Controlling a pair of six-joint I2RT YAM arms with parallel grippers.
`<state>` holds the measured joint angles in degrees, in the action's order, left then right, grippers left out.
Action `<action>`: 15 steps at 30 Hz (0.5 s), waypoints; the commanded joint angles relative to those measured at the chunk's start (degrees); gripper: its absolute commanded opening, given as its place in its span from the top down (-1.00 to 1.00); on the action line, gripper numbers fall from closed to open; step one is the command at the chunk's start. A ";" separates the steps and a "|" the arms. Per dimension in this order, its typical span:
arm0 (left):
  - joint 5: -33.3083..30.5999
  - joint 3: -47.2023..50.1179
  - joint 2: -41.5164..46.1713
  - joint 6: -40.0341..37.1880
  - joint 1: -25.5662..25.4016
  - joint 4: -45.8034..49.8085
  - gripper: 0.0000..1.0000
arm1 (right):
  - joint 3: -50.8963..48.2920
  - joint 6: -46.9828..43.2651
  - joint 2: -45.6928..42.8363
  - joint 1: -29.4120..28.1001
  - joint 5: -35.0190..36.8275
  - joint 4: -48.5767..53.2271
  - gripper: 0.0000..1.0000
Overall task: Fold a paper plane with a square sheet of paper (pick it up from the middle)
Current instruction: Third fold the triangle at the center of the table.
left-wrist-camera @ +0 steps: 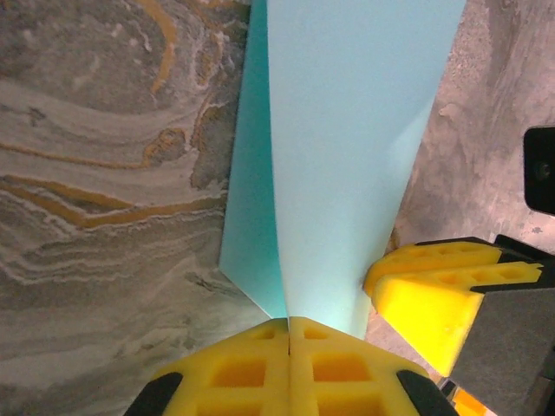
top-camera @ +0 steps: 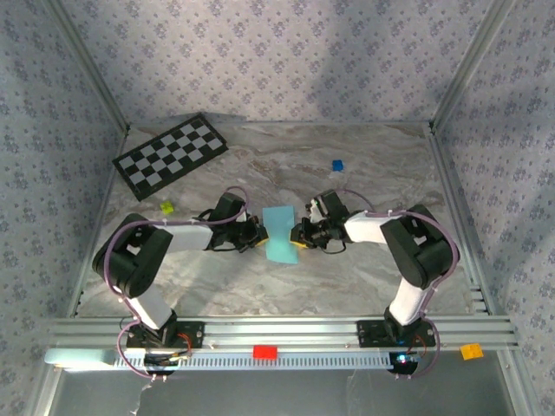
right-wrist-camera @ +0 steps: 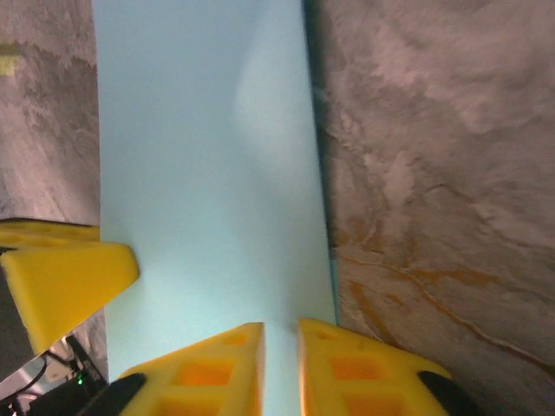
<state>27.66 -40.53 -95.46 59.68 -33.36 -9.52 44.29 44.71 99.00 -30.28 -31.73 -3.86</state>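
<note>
Obscured: in the top view both wrists masked the claw tips. The layers of the sheet of paper (top-camera: 279,232) could not be counted there. In the wrist views the sheet's near edge was hidden behind the fingers and its far end was cut off by the frame.

The sheet sat at the middle of the tabletop (top-camera: 381,277), between the two claws. It was thin, matte, light sky-blue and unmarked, folded to a narrow oblong. The left wrist view showed a darker layer beside a paler panel, meeting along a straight crease.

Left claw (left-wrist-camera: 289,322): yellow pocketed plastic fingers pressed flush together, pinching the sheet's edge.

Right claw (right-wrist-camera: 279,334): fingers parted by a narrow slit with paper showing in it. Contact between pads and paper could not be determined.

The tabletop was a grey-brown marble pattern with amber veins. A flat black-and-white checkerboard (top-camera: 171,156) lay at its far left corner. A tiny blue cube (top-camera: 337,165) lay toward the far right.
</note>
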 commanded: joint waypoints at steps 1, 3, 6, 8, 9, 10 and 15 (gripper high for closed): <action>0.40 -0.55 2.79 0.14 0.31 2.92 0.94 | -0.98 -1.26 -4.79 -0.03 4.10 3.32 0.46; 0.30 -0.47 3.41 0.72 0.24 3.66 0.95 | -1.63 -2.18 -7.67 -0.75 6.11 3.75 0.28; 0.20 -0.14 4.26 1.81 0.21 4.33 0.96 | -2.30 -5.06 -11.79 -2.49 9.94 5.14 0.16; 0.02 -0.01 4.87 2.08 0.19 4.80 0.96 | -2.15 -7.51 -13.93 -4.52 13.05 6.64 0.14; -0.11 0.08 5.17 2.31 0.16 5.07 0.96 | -2.26 -8.23 -14.91 -5.80 14.16 6.89 0.14; -0.21 0.18 5.37 2.45 0.20 5.34 0.96 | -2.20 -11.27 -15.76 -7.15 15.16 7.15 0.14; -0.50 0.20 6.35 2.99 0.19 6.31 0.96 | -3.63 -22.07 -18.95 -17.07 24.18 4.61 0.15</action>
<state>27.62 -40.53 -91.13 61.67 -33.34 -5.06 42.26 31.57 81.87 -42.94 -15.11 0.56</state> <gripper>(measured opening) 0.046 0.429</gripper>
